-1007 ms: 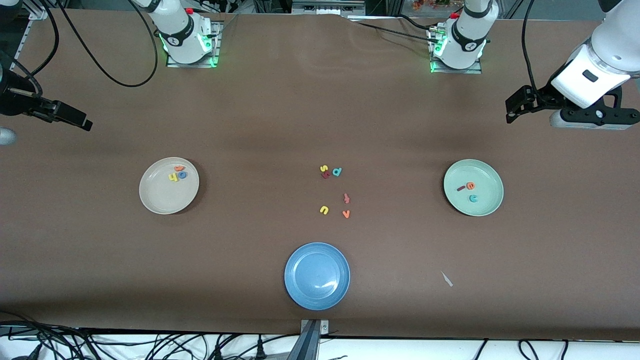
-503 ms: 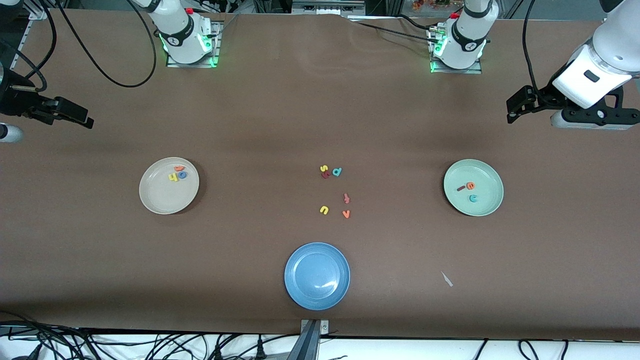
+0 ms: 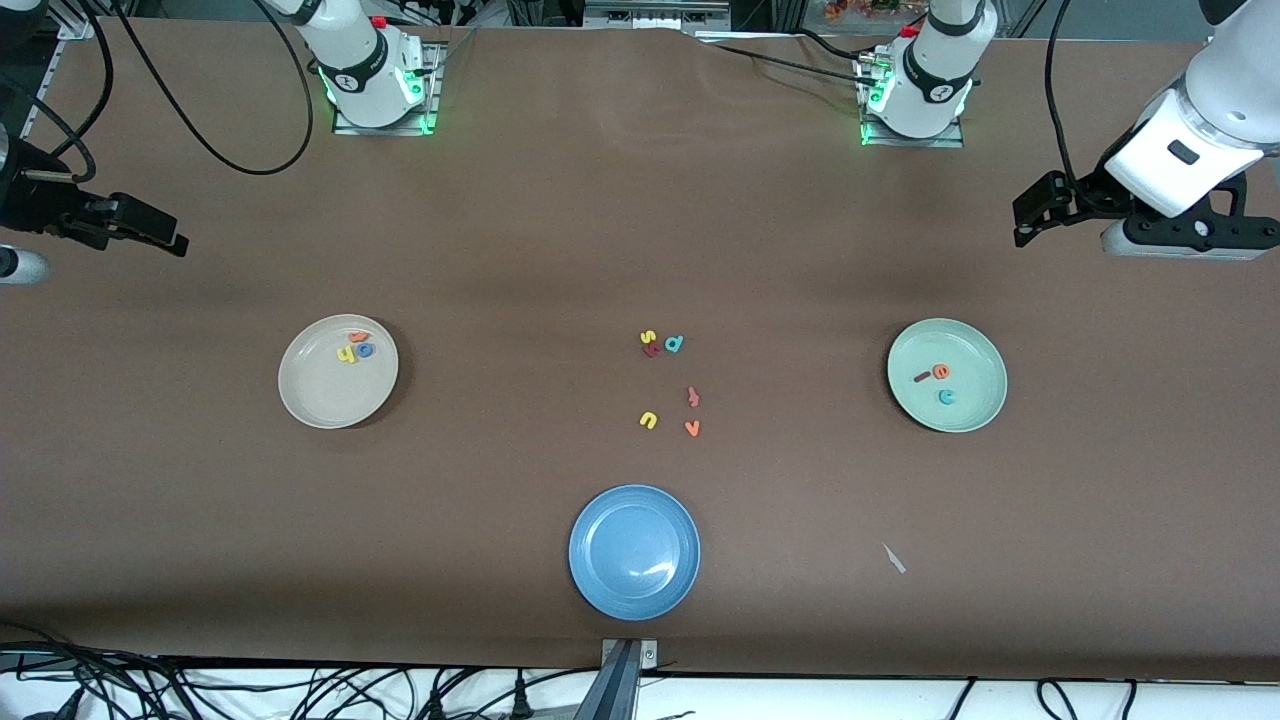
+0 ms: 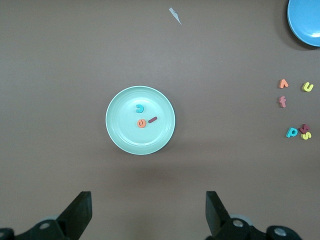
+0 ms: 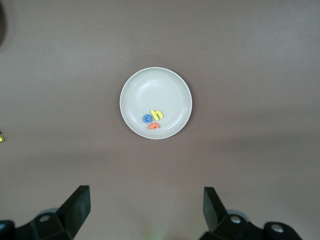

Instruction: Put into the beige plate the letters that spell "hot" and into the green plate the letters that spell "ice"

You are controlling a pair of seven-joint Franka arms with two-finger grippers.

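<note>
- The beige plate (image 3: 310, 395), round, shallow and cream-coloured, is sitting flat on the table toward the right arm's end.
- The yellow h (image 3: 347, 354), the blue o (image 3: 365, 349) and the orange t (image 3: 359, 337) are lying flat in the beige plate, bunched close together near the part of its rim farthest from the front camera; the h and o are lying side by side, touching or nearly so.
- The green plate (image 3: 975, 400), pale mint and the same shape, is sitting flat toward the left arm's end.
- The dark red i (image 3: 922, 377), the orange e (image 3: 941, 371) and the teal c (image 3: 946, 397) are lying flat near the green plate's middle, the i just beside the e, the c slightly apart and nearer the front camera.
</note>
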